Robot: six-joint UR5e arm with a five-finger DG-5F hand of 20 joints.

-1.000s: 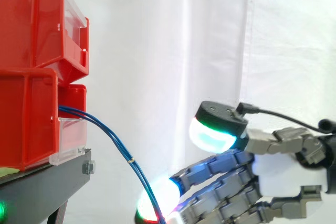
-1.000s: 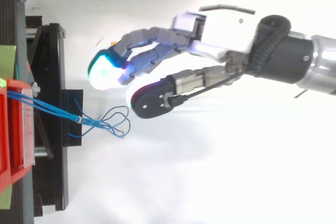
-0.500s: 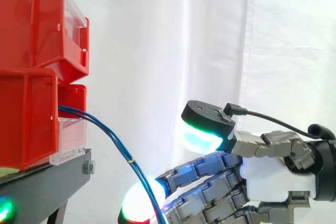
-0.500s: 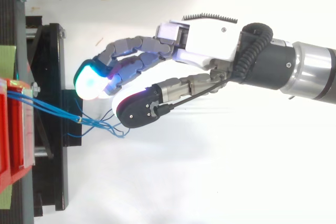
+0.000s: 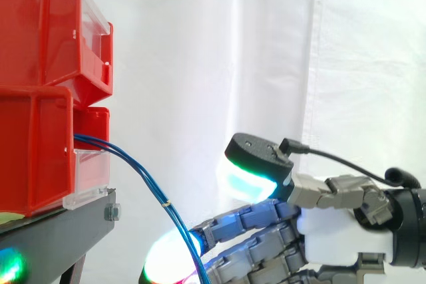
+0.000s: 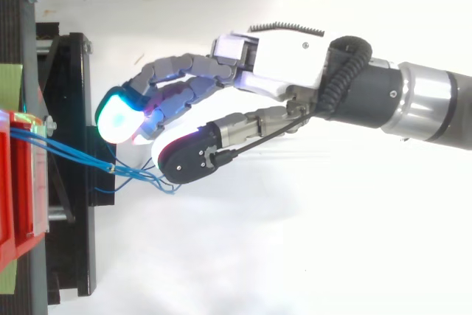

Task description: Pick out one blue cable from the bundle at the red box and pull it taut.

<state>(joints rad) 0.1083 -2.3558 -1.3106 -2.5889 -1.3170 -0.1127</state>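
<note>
Nearest in the side view, the blue cables (image 5: 148, 181) are seen coming out of the clear front of the lower red bin (image 5: 33, 151). From there they are bent down and to the right, and they are held together by a small yellow tie (image 5: 166, 202). Below the tie they are crossed in front of a glowing fingertip (image 5: 174, 257). It cannot be told if that fingertip is touched by them.

From above, the loose ends of the cables are seen curled in loops (image 6: 147, 179) just under the tip of the thumb (image 6: 193, 161). The thumb is stretched out toward the bins, with its black back turned up.

Behind the thumb, the hand (image 6: 284, 60) is reached in from the right. Its fingers (image 6: 173, 79) are only a little bent and are spread out toward the black stand (image 6: 70, 108). A wide gap is kept between thumb and fingers, so the hand is loose and nothing is held in it.

A second red bin (image 5: 40, 31) is stacked on the lower one, and both are set on the stand.

Farthest back, everything is backed by the white curtain (image 5: 266, 44)
</note>
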